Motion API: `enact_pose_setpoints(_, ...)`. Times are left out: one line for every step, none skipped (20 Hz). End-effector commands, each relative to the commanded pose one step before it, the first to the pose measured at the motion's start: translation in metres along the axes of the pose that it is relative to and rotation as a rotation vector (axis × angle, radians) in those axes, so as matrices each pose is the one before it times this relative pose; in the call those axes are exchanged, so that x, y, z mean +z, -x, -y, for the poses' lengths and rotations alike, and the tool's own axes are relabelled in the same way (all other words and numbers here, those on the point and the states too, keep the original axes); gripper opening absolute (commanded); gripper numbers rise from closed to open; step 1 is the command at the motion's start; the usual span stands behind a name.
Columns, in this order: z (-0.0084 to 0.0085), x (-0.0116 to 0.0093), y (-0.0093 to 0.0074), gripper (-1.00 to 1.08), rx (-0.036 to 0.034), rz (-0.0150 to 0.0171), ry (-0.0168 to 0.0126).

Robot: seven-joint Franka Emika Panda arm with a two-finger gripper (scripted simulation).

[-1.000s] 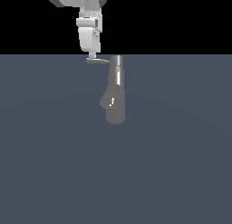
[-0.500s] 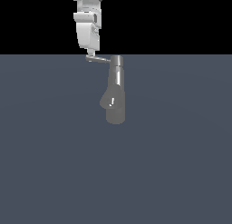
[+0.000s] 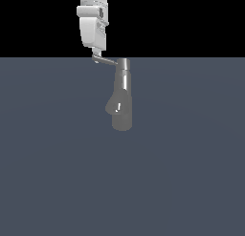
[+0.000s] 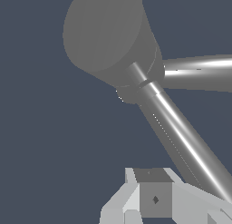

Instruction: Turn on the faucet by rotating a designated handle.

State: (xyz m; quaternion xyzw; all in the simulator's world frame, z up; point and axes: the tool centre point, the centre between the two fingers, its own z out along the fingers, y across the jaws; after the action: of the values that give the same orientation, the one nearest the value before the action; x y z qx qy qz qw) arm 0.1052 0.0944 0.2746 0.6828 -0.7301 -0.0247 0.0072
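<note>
The faucet (image 3: 122, 94) is a glossy grey column standing upright, with a rounded spout (image 3: 114, 106) low on the side toward the exterior view's left. The thin handle (image 3: 107, 61) sticks out from the column's top toward that same side. My white gripper (image 3: 98, 55) comes down from above, its fingertips touching the handle's outer end. In the wrist view the faucet (image 4: 104, 35) shows from above. There the handle (image 4: 181, 137) runs from the column to just beside my gripper (image 4: 155, 200). The fingers look shut together, with nothing between them.
A flat dark blue-grey floor (image 3: 191, 173) spreads all around the faucet. Nothing else stands on it. The background above the floor's far edge is black.
My gripper has shifted slightly up and toward the camera in the exterior view. The handle's outer end has swung a little with it, and the rod now slants where it was level.
</note>
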Motion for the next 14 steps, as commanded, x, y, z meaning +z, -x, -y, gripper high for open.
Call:
enact_pose_setpoints(-0.01271, 0.00229, 0.0107, -1.0, -0.01519, 0.00178, 0.01626)
enact_pose_setpoints(0.0, 0.0, 0.0, -1.0, 0.0, 0.0, 0.0)
enact_pose_setpoints(0.00718, -0.00412, -0.00824, -1.0, 0.01173, -0.00098, -0.01462)
enact_pose_setpoints(-0.00242, -0.00108, -0.00208, -1.0, 0.0, 0.0, 0.0)
enact_pose_setpoints(-0.00227, -0.00051, -0.00165, -1.0, -0.00074, 0.00008, 0.00093)
enact_pose_setpoints(-0.00236, -0.00077, -0.00186, -1.0, -0.00043, 0.00005, 0.00054)
enact_pose_setpoints(-0.00239, -0.00078, -0.00188, -1.0, -0.00043, 0.00005, 0.00054)
enact_pose_setpoints(-0.00241, -0.00079, -0.0019, -1.0, -0.00043, 0.00005, 0.00054)
enact_pose_setpoints(-0.00244, -0.0008, -0.00192, -1.0, -0.00043, 0.00004, 0.00054)
enact_pose_setpoints(-0.00246, -0.00081, -0.00194, -1.0, -0.00043, 0.00004, 0.00054)
enact_pose_setpoints(-0.00248, -0.00082, -0.00196, -1.0, -0.00043, 0.00004, 0.00054)
enact_pose_setpoints(-0.00251, -0.00083, -0.00198, -1.0, -0.00043, 0.00004, 0.00054)
enact_pose_setpoints(-0.00253, -0.00085, -0.00201, -1.0, -0.00043, 0.00004, 0.00054)
enact_pose_setpoints(-0.00255, -0.00086, -0.00203, -1.0, -0.00043, 0.00004, 0.00054)
